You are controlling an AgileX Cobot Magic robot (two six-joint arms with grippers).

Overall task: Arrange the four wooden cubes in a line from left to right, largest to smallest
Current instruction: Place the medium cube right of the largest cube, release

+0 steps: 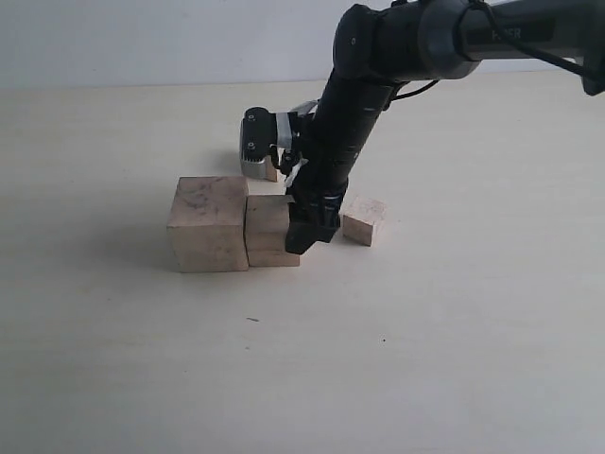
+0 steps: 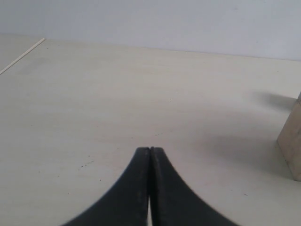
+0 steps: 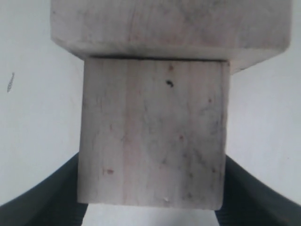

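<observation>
The largest wooden cube (image 1: 208, 225) stands on the table, and the second-largest cube (image 1: 267, 230) sits flush against its right side. My right gripper (image 1: 301, 225) reaches down over this second cube. In the right wrist view its dark fingers (image 3: 56, 197) press both side faces of the second cube (image 3: 153, 136), which butts against the largest cube (image 3: 169, 26). A smaller cube (image 1: 364, 220) lies apart to the right. Behind the arm a beige corner (image 1: 271, 173), perhaps the smallest cube, peeks out. My left gripper (image 2: 150, 149) is shut on nothing, above bare table.
The right arm (image 1: 354, 113) comes down from the upper right and hides the area behind the row. A cube's edge (image 2: 294, 141) shows at the border of the left wrist view. The pale tabletop (image 1: 302, 378) stretches wide in front.
</observation>
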